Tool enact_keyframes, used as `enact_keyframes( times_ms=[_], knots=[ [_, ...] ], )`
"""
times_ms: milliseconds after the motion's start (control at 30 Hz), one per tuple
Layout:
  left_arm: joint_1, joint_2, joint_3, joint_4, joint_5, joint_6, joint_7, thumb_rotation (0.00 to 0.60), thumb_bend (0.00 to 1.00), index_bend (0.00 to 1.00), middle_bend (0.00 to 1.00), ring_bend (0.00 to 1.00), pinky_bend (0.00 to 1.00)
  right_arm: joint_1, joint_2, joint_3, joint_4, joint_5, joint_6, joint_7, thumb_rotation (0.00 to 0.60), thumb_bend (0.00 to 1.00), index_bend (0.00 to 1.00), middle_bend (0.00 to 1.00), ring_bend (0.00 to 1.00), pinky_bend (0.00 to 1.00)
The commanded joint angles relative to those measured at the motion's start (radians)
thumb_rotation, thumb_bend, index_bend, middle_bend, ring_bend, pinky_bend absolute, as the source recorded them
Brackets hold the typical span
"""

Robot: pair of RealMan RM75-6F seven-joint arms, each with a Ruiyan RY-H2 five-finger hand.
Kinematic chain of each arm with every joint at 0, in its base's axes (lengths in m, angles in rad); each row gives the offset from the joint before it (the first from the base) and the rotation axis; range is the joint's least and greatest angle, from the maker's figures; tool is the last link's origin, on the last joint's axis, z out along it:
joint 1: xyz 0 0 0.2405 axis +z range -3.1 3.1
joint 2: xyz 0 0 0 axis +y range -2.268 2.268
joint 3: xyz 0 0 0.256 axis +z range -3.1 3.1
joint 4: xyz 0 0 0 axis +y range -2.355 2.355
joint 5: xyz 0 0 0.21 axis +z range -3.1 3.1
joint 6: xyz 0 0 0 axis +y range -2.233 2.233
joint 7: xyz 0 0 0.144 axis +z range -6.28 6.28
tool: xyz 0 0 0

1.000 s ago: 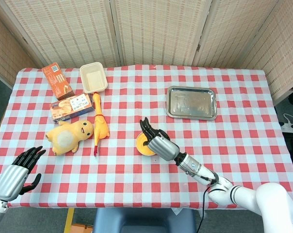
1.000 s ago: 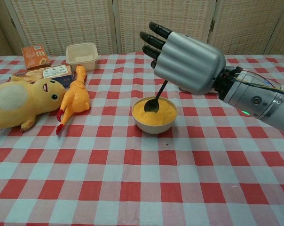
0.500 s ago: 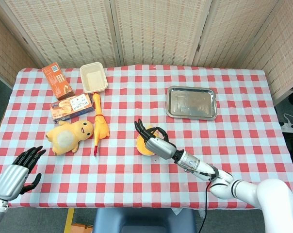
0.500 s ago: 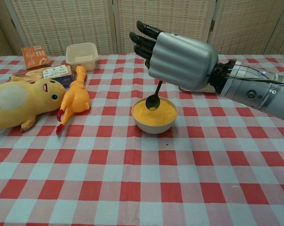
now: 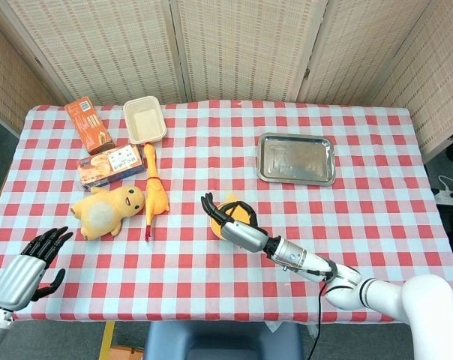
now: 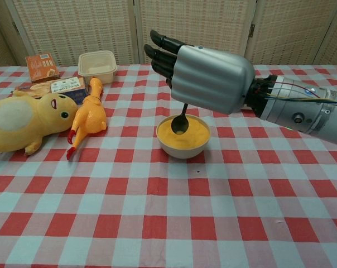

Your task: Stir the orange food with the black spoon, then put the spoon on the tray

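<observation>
A white bowl [image 6: 182, 148] of orange food [image 6: 192, 134] stands mid-table; in the head view the bowl [image 5: 228, 206] is mostly hidden under my right hand [image 5: 228, 223]. My right hand [image 6: 205, 75] hovers just above the bowl and holds the black spoon [image 6: 180, 123] by its handle, the spoon's scoop dipped into the orange food. The steel tray [image 5: 295, 159] lies empty at the back right. My left hand [image 5: 30, 262] hangs open over the table's near-left corner, holding nothing.
A yellow plush duck [image 5: 105, 209] and a rubber chicken [image 5: 153, 191] lie left of the bowl. Behind them are a snack box [image 5: 110, 165], an orange carton [image 5: 87, 124] and a beige food container [image 5: 145, 120]. Folding screens back the table.
My right hand has swung leftward over the bowl, tilting the spoon's handle while the scoop stays about where it was. The left hand has barely moved.
</observation>
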Motion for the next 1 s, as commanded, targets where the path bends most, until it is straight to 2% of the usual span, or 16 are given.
enact_keyframes(
  times_ms=[33,333,533,633,833,1000],
  knots=[
    [0.001,0.000,0.000,0.001,-0.001,0.003,0.001,0.600,0.51,0.00,0.00,0.00,0.14,-0.012,-0.002,0.009,-0.003,0.014,0.003,0.000,0.600,0.40,0.83,0.24,0.07,0.11],
    [0.001,-0.004,-0.003,0.003,-0.007,-0.001,0.007,0.600,0.51,0.00,0.00,0.00,0.14,-0.059,-0.008,0.048,0.027,0.076,0.047,0.043,0.600,0.40,0.83,0.24,0.07,0.11],
    [0.002,-0.005,-0.004,-0.003,-0.010,0.000,0.018,0.600,0.51,0.00,0.00,0.00,0.14,-0.066,-0.027,0.020,0.094,0.063,0.046,0.077,0.600,0.40,0.83,0.24,0.07,0.11],
    [0.003,-0.005,-0.004,-0.005,-0.012,-0.001,0.023,0.600,0.51,0.00,0.00,0.00,0.14,-0.072,-0.048,0.024,0.121,0.070,0.063,0.104,0.600,0.40,0.83,0.24,0.07,0.11],
    [0.004,-0.004,-0.004,-0.006,-0.012,0.001,0.021,0.600,0.51,0.00,0.00,0.00,0.14,-0.080,-0.090,0.051,0.175,0.109,0.080,0.142,0.600,0.40,0.83,0.24,0.07,0.11],
    [0.005,-0.003,-0.005,-0.003,-0.014,0.002,0.016,0.600,0.51,0.00,0.00,0.00,0.14,-0.094,-0.105,0.094,0.171,0.168,0.096,0.163,0.600,0.40,0.83,0.24,0.07,0.11]
  ],
)
